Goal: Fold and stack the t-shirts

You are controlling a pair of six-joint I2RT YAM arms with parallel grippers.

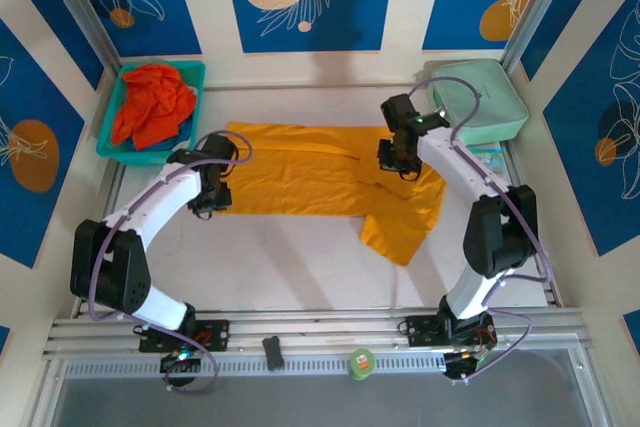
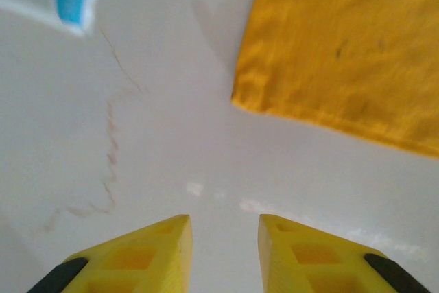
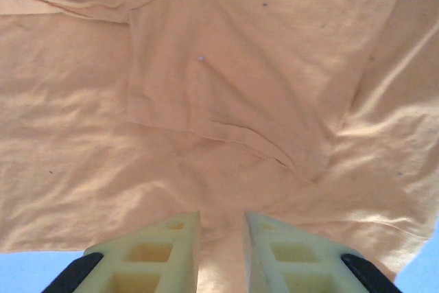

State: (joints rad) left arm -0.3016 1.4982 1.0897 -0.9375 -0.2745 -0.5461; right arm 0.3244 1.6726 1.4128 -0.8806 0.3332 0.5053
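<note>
at the left gripper (image 2: 225, 219): stands a little open, grips nothing, hangs over bare white table (image 2: 137, 135). just ahead and to the right of its yellow fingers (image 2: 164, 238), a corner of the yellow-orange t-shirt (image 2: 343, 53), flat on the table and clear of the fingers.

at the right gripper (image 3: 223, 216): parted narrowly too, with nothing pinched between the tips. points down over the yellow-orange t-shirt (image 3: 206, 87), well above a flat sleeve and its seam.

from above: shirt (image 1: 300, 182) spread across the middle of the table (image 1: 280, 267), left gripper (image 1: 205, 209) off its near left corner, right gripper (image 1: 398, 165) over its right part, one flap trailing toward the near edge.

farther out: red-orange t-shirt (image 1: 150, 107) crumpled in the teal basket (image 1: 195, 77) at far left, mint-green case (image 1: 490, 107) at far right. beside the case, a blue-and-white scrap (image 1: 490, 155) with print too small to read.
</note>
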